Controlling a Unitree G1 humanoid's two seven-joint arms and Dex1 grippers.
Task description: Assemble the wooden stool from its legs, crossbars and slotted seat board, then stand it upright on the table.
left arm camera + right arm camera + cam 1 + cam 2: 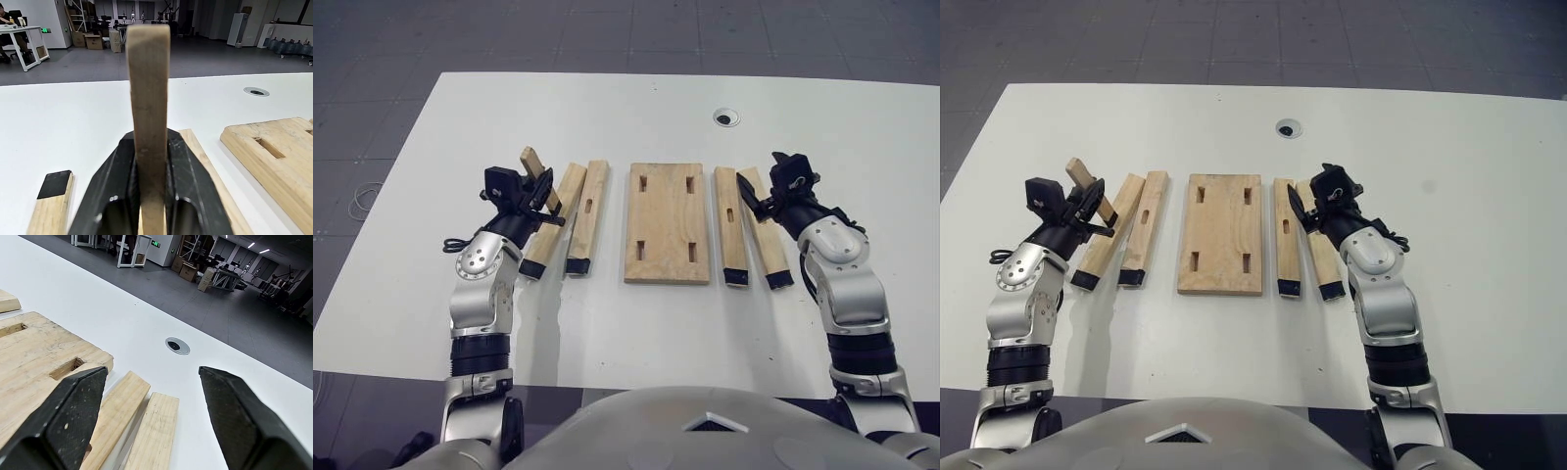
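here, crossbar (531, 161) in left gripper (542, 196)

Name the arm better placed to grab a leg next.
Right. The right pincer hangs open over the right-hand legs; the left pincer is shut on a crossbar.

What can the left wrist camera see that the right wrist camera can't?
Left wrist: the left jaws shut on a crossbar that stands up, and a leg's black tip. Right wrist: the right jaws wide open with nothing in them, and two legs lying side by side. Both: the seat board, the white table and its round hole.
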